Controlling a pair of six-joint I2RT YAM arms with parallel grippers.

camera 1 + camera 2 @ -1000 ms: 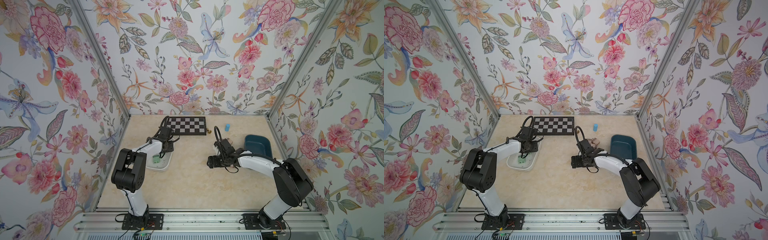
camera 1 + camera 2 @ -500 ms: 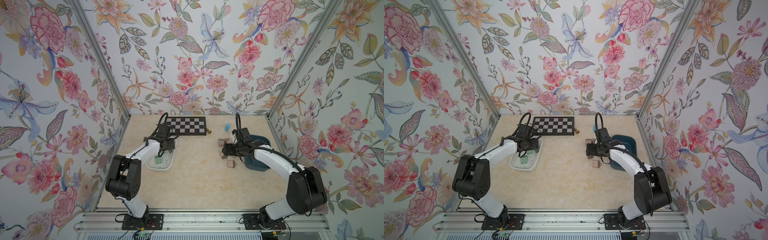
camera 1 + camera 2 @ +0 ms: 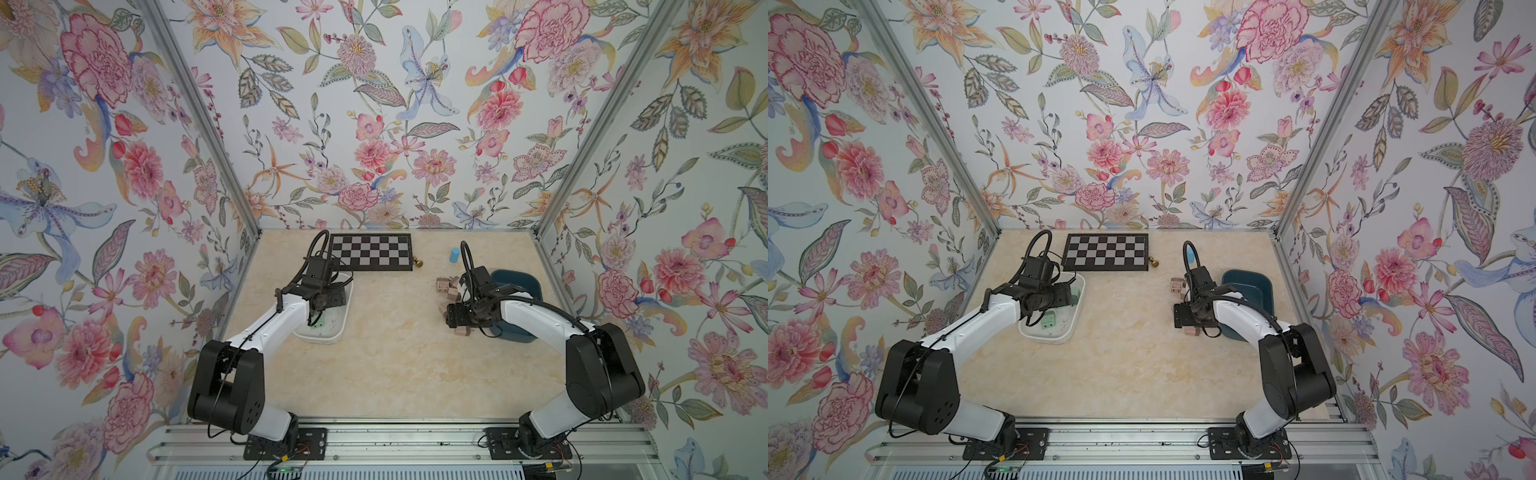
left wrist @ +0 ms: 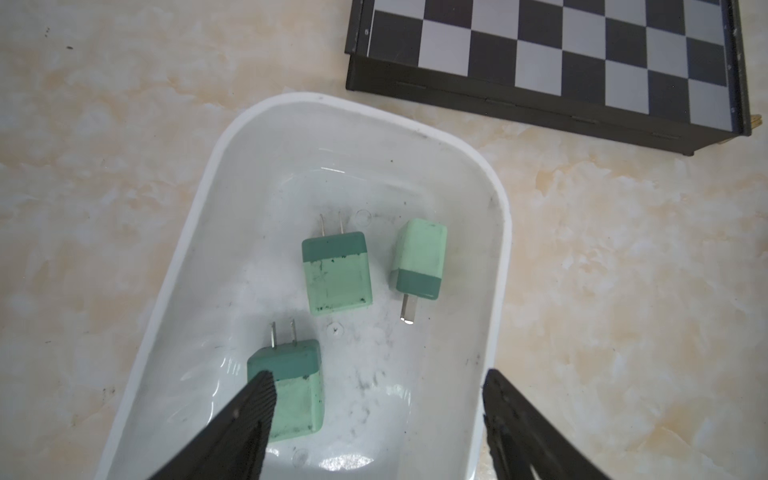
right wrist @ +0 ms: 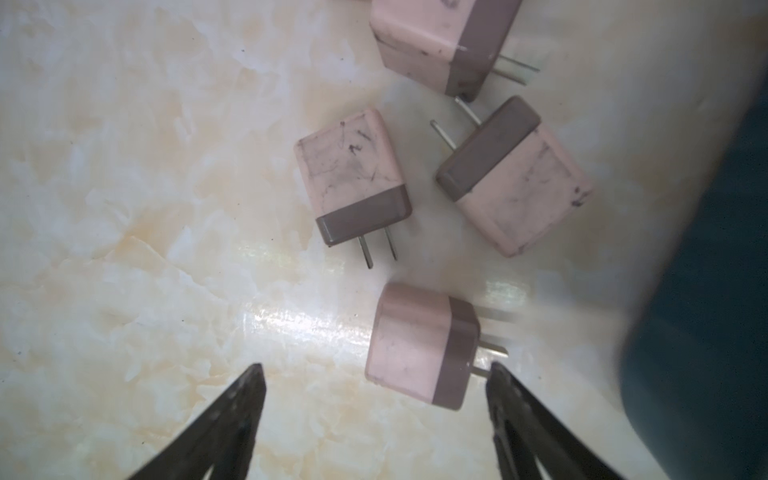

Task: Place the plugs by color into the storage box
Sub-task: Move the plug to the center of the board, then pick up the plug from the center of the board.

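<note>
Left gripper [image 4: 376, 380] was half open, now its jaws are wide apart over the white tray [image 4: 199, 195]. A green plug [image 4: 297, 386] now lies on the tray floor right at one finger. The left arm's elbow has dropped back toward the front rail. Right gripper [image 5: 376, 368] left mid-table, swung out to the pink plugs by the blue bin [image 3: 519, 282], then came nearer the front. It's now low over the nearest pink plug [image 5: 415, 345].

Floral-papered walls [image 3: 374, 124], cream marbled tabletop [image 3: 395, 374], aluminium corner posts [image 3: 207, 124]
</note>
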